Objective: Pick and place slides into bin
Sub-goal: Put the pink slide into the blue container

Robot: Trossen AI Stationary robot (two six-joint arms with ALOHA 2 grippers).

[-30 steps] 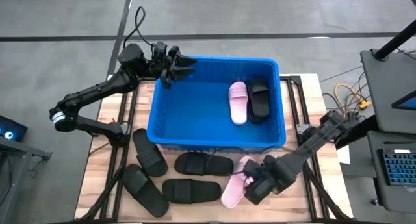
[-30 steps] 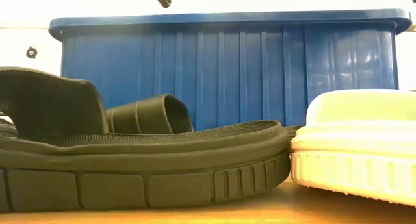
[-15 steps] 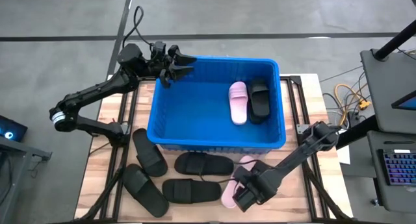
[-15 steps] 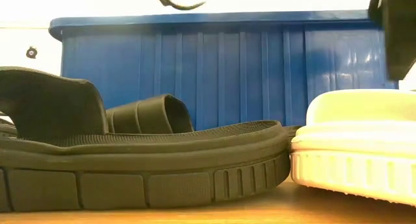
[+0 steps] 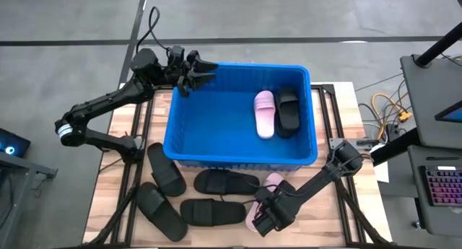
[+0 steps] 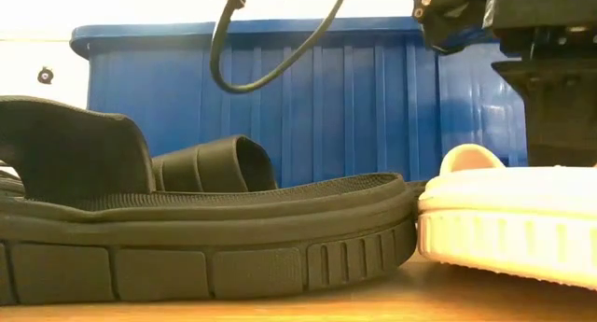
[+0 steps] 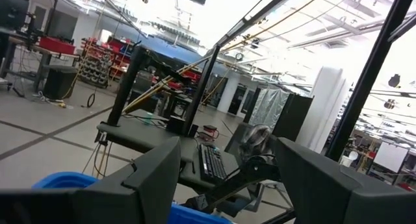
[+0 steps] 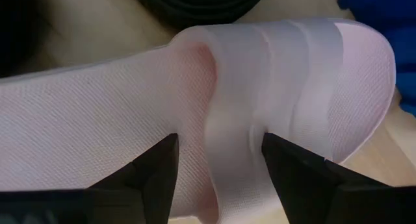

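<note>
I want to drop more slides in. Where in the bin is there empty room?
The bin's left and middle floor is bare, from the left wall to the pink slide. The right end is crowded: that slide lies beside a black slide.

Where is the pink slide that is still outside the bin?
In the high view, the pink slide lies on the table in front of the blue bin, right of the black slides, under the right pincer.
</note>
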